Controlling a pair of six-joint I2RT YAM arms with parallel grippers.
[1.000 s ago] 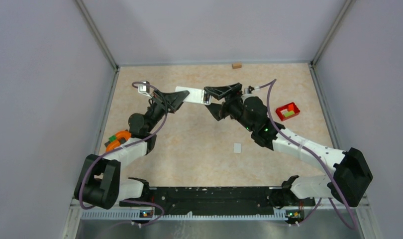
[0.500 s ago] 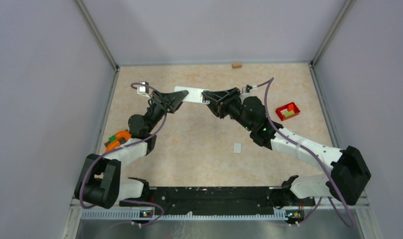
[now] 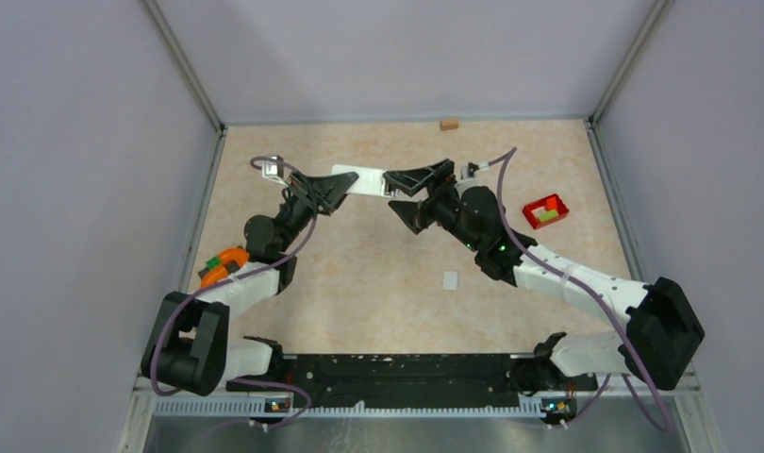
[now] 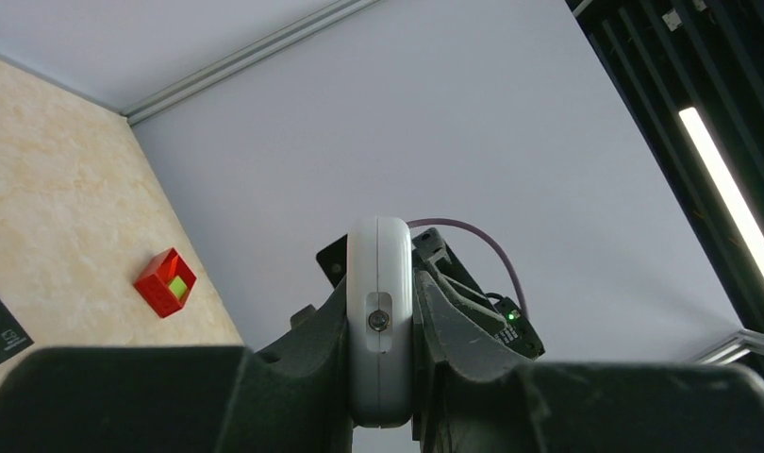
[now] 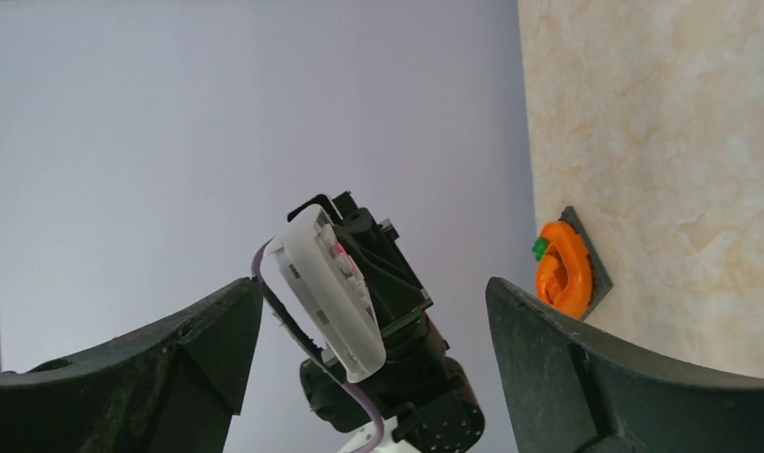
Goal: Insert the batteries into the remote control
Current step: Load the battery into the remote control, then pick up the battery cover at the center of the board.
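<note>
**Left gripper**: closed hard on the remote control. The casing is pinched across its thickness at one end and held clear of the table. The rest of the body juts out unsupported toward the other arm.

**Right gripper**: jaws spread wide, nothing held, set just off the free end of the remote.

**Batteries:** none are seen loose on the table. A pink-red spot is noted on the remote's face in the right wrist view. Whether it is a seated cell cannot be told.

**Outward:** a small white piece, possibly the cover, lies well apart on the table. The red tray sits to the right.

**Risks, as judged:**
- The remote is held at one end only, so a push on the free end could pivot it in the clamp or slip it out.
- If a cell is only half seated, it could be shaken loose by a knock or a tilt.
- The fingertips of both arms are crowded together, so a small misjudged approach could bring them into contact.
- If the right jaws are closed off-centre, the casing could be twisted against the left grip.
</note>
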